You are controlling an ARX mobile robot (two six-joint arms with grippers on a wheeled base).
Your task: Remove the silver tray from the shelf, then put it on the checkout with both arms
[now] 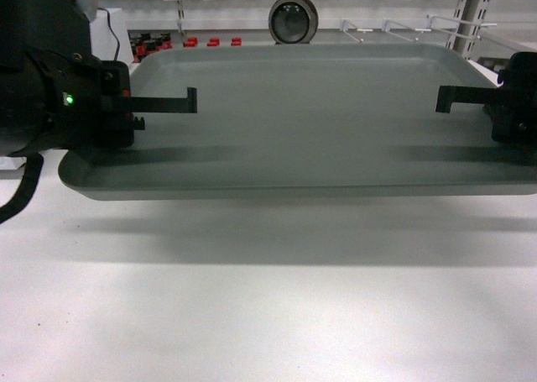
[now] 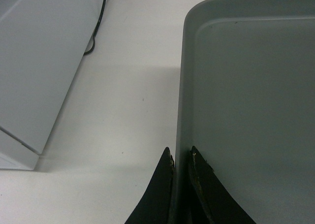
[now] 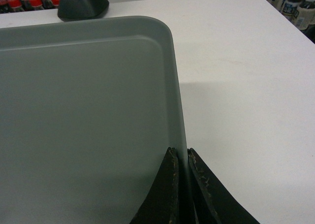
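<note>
The tray (image 1: 319, 122) hangs level above the checkout (image 1: 268, 315), its shadow lying on the white top beneath it, so it is off the shelf and not yet set down. It looks like thin, stiff sheet metal: light for its span, rigid enough to carry from two points, but smooth and likely slippery at the low rim. Being far wider than any jaw, it can only be taken at the rim, one hold on each short side, roughly opposite each other (as now).

The left gripper (image 2: 181, 157) pinches the rim at 9 o'clock, one finger outside and one inside the wall. The right gripper (image 3: 180, 155) does the same at 3 o'clock. Both are closed narrow on the metal; how firmly they bite cannot be judged from the wrist views.

The scanner (image 1: 292, 19) stands at 12 o'clock, just past the far rim. A white box (image 2: 39, 71) with a cable lies off at 9 o'clock.
</note>
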